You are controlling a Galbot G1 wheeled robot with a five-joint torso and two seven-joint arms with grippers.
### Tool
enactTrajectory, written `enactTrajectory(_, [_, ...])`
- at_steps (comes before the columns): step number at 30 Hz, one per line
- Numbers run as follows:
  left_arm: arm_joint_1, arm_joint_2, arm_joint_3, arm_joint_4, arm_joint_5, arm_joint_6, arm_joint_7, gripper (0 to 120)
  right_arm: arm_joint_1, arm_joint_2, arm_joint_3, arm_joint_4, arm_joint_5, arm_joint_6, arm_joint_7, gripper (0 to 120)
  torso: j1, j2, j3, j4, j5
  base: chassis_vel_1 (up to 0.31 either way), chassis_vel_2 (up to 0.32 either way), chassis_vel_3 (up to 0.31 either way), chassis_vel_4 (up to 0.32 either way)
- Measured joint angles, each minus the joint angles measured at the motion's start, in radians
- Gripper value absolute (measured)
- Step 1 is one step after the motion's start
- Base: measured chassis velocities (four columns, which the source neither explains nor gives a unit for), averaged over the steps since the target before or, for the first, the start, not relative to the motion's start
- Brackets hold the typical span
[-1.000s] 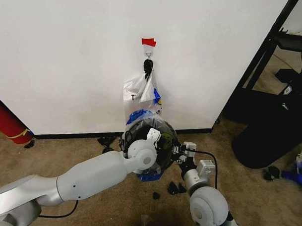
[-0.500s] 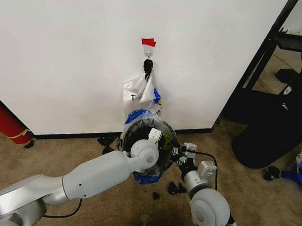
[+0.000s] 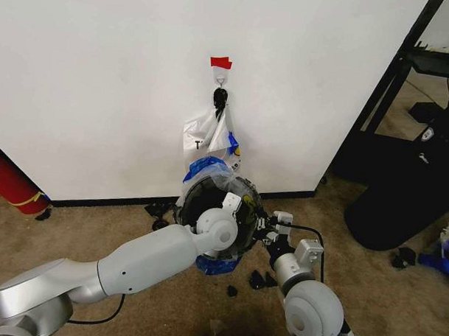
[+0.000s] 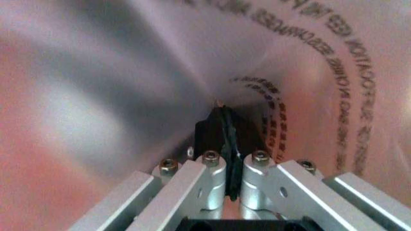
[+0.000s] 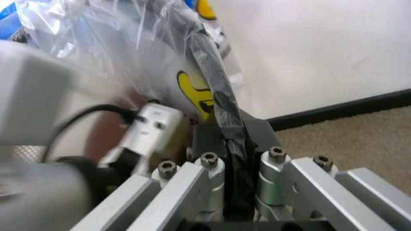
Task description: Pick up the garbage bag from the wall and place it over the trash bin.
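Two surfaces take up most of the head view: the plain white wall (image 3: 102,83), with its black baseboard, and the brown carpet (image 3: 97,230) below it. A black frame (image 3: 393,78) leans across the upper right, a dark rounded object (image 3: 408,196) sits on the floor beneath it, and a big red cylinder (image 3: 10,179) is cut off at the left edge. On the wall a strip of red tape (image 3: 221,62) sits just above a small hook (image 3: 221,81), from which a whiter bag (image 3: 211,134) with blue patches hangs by dark knotted handles.

Directly below stands the trash bin (image 3: 238,192), its black wire mesh largely hidden behind the left arm's wrist. The garbage bag (image 3: 218,184), thin and translucent, is draped over the bin's mouth, with blue patches showing at the far rim and at the near lower side.

The left gripper (image 4: 228,144) reaches into the bag; in its wrist view the fingers are pressed together, their dark pads touching, with printed lettering curving across the film all round. The right gripper (image 5: 232,154) is at the bin's right side, fingers clamped on a dark twisted strip of the bag, a yellow print (image 5: 192,94) just beyond. Small dark scraps (image 3: 261,280) lie on the carpet near the bin; what they are cannot be made out.
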Motion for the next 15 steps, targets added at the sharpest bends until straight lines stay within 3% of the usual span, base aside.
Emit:
enactTrajectory(11, [0.005,0.113,-0.013,-0.163,0.023,-0.032,0.029,0,0.035,0.006,0.014,-0.045,0.047,-0.001,0.030,1,0.000,0.000,0.000,0.0002,0.0000,0.000,0.000,0.000,0.000])
enactTrajectory(15, [0.032,0.164,-0.053,-0.228,0.106,-0.155,0.095,0,0.055,0.002,0.027,-0.059,0.074,-0.002,0.036,1,0.000,0.000,0.000,0.0003,0.0000,0.000,0.000,0.000,0.000])
